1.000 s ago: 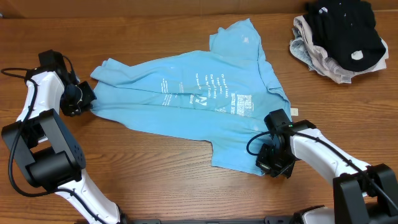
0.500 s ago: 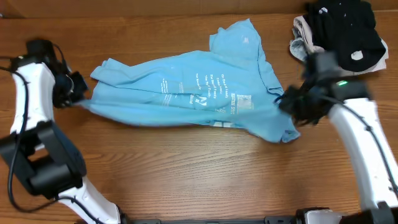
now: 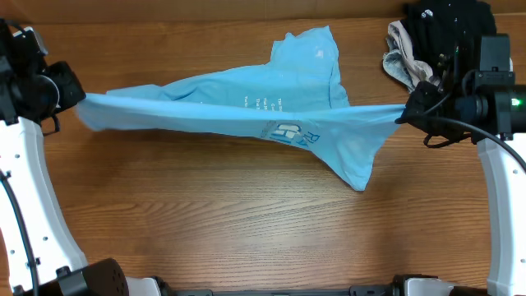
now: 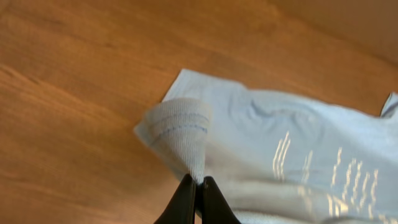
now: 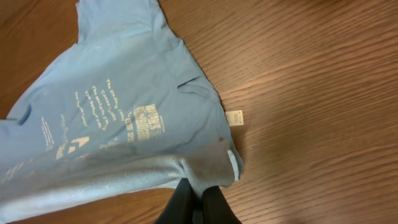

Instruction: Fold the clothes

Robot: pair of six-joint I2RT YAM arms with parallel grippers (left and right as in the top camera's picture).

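Left gripper (image 3: 78,97): clenched on a folded, ribbed hem corner of the sky-blue T-shirt (image 3: 246,111), black fingers (image 4: 185,200) pressed together with the cloth pinched at their tips.

Right gripper (image 3: 405,111): likewise clenched on the shirt, grasping a bunched edge, with fabric caught between the closed fingers (image 5: 214,208).

Shirt stretched as a taut band from one gripper across to the other, held off the wooden table (image 3: 205,230). Below that band, a pointed flap hanging nearer the right gripper than the left, with a white logo block (image 3: 283,131) on it. Beyond the band, away from both arms, more of the shirt spread toward the table's far edge, one part reaching furthest back, again nearer the right gripper.

From the right wrist: white lines of print (image 5: 93,106) spread out past the fingertips, and a small white tag (image 5: 235,117) ahead and to the right of the fingers, just beside the shirt's edge. Cannot tell whether attached.

Close behind the right gripper, toward the far corner: a black garment (image 3: 452,33) piled on a beige-and-white cloth (image 3: 400,59).
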